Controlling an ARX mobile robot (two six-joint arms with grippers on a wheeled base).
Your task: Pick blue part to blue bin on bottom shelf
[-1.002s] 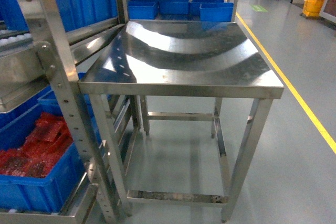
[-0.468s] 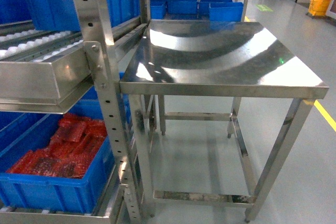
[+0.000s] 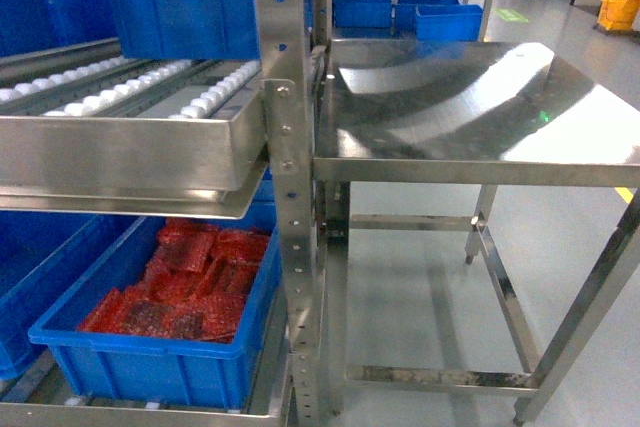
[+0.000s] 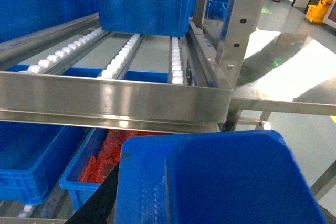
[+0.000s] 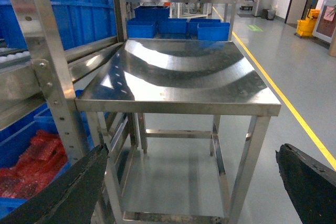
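Observation:
The blue part (image 4: pixel 231 177) fills the bottom of the left wrist view, close to the camera. My left gripper (image 4: pixel 205 214) is shut on it, and only one black finger (image 4: pixel 97 205) shows, at its left side. Beyond it the blue bin (image 4: pixel 31 166) with a bare inside stands on the bottom shelf (image 3: pixel 130 413), also seen at the left edge of the head view as the blue bin (image 3: pixel 40 287). My right gripper (image 5: pixel 191 192) is open and holds nothing, facing the steel table. Neither gripper shows in the head view.
A like crate with red bubble-wrap packs (image 3: pixel 190 292) sits right of the bin. A roller shelf (image 3: pixel 130 152) overhangs both, with a blue crate (image 4: pixel 142 3) on it. A rack post (image 3: pixel 290 197) separates the shelves from the steel table (image 3: pixel 480 117).
The head view has swung left: the rack, roller shelf and red-pack crate have slid toward the middle, and the steel table has shifted to the right.

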